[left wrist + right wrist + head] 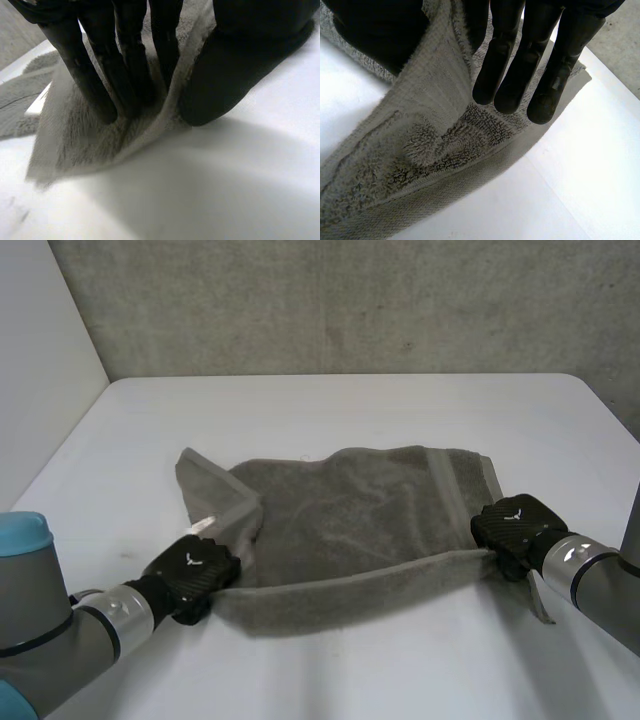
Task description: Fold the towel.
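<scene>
Pinching the near corners of the grey towel [350, 510], lying rumpled on the table [350, 405], between thumb and fingers [127, 75] of the left hand [195, 575] and right hand [515, 525], holding that edge taut, probably for folding it over to the far edge.

- I read this as a robot lab or test cell.
- A bare white table [350, 405] stands against a rough grey concrete wall [350, 300], with a plain white panel [40, 360] on its left.
- My left arm [90, 625] and right arm [600, 585], grey machine parts, reach over it.
</scene>
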Motion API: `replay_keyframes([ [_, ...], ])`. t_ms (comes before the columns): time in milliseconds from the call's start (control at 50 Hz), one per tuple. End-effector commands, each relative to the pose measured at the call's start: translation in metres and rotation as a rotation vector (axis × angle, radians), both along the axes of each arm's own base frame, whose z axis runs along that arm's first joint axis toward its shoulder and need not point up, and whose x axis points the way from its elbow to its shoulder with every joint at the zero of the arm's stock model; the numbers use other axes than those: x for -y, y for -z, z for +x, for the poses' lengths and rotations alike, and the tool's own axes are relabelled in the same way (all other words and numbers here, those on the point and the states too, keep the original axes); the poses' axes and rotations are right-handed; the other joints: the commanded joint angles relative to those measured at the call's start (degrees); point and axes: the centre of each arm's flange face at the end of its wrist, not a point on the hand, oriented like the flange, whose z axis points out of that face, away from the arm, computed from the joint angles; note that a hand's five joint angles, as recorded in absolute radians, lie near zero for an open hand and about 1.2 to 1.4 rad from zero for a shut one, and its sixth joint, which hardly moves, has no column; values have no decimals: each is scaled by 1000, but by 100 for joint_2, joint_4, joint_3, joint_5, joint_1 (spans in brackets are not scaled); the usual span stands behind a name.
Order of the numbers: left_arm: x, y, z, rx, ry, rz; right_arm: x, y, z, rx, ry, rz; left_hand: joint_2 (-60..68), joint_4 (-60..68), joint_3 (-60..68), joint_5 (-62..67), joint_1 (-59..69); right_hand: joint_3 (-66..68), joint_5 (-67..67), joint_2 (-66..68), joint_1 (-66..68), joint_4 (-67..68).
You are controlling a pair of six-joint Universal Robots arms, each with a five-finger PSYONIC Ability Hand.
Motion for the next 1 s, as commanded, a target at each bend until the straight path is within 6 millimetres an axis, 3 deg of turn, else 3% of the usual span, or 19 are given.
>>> replay_keyframes([
  [20,9,-11,-6,-70,-23,-13,1,-2,-1,1,5,-12,2278,2343,2346,2368,2374,1040,1055,1042,17,1024],
  [100,18,-27,-5,-103,-56,-59,6,-11,-2,0,17,-45,2278,2343,2346,2368,2374,1040,1055,1042,17,1024],
  [180,26,-62,-4,-138,-82,-169,8,-30,-1,0,13,-94,2278,2343,2346,2368,2374,1040,1055,1042,17,1024],
  [220,23,-122,-1,-185,-108,-352,6,-45,-2,0,13,-116,2278,2343,2346,2368,2374,1040,1055,1042,17,1024],
  [240,23,-123,-1,-185,-108,-353,3,-65,-2,7,10,-139,2278,2343,2346,2368,2374,1040,1055,1042,17,1024],
  [260,16,-150,0,-198,-114,-432,-1,-88,-2,15,5,-168,2278,2343,2346,2368,2374,1040,1055,1042,17,1024],
  [280,5,-177,2,-213,-117,-506,-1,-88,-2,15,5,-169,2278,2343,2346,2368,2374,1040,1055,1042,17,1024],
  [300,5,-177,2,-213,-117,-506,-6,-112,-4,22,5,-205,2278,2343,2346,2368,2374,1040,1055,1042,17,1024],
  [320,-7,-204,5,-227,-121,-573,-12,-136,-4,30,1,-242,2278,2343,2346,2368,2374,1040,1055,1042,17,1024],
  [340,-8,-204,5,-228,-121,-573,-12,-136,-4,30,1,-243,2278,2343,2346,2368,2374,1040,1055,1042,17,1024],
  [380,-29,-246,9,-249,-117,-658,-24,-180,-5,42,-11,-308,2278,2343,2346,2368,2374,1040,1055,1042,17,1024],
  [520,-43,-287,12,-242,-124,-635,-45,-234,-5,50,-49,-358,2278,2343,2346,2368,2374,1040,1055,1042,17,1024],
  [600,-26,-274,8,-204,-131,-497,-46,-233,-5,17,-66,-326,2278,2343,2346,2368,2374,1040,1055,1042,17,1024],
  [680,-11,-253,6,-174,-140,-393,-35,-206,-2,-51,-84,-234,2278,2343,2346,2368,2374,1040,1055,1042,17,1024],
  [760,18,-205,0,-125,-148,-221,-21,-179,0,-88,-99,-151,2278,2343,2346,2368,2374,1040,1055,1042,17,1024],
  [780,19,-205,0,-125,-148,-221,-15,-169,1,-94,-103,-117,2278,2343,2346,2368,2374,1040,1055,1042,17,1024],
  [820,37,-171,-5,-91,-151,-116,-9,-159,3,-97,-104,-89,2278,2343,2346,2368,2374,1040,1055,1042,17,1024],
  [920,63,-129,-14,-40,-145,-21,14,-126,11,-115,-97,-32,2278,2343,2346,2368,2374,1040,1055,1042,17,1024],
  [1000,86,-117,-20,-34,-156,-47,44,-108,27,-130,-66,-120,2278,2343,2346,2368,2374,1040,1055,1042,17,1024],
])
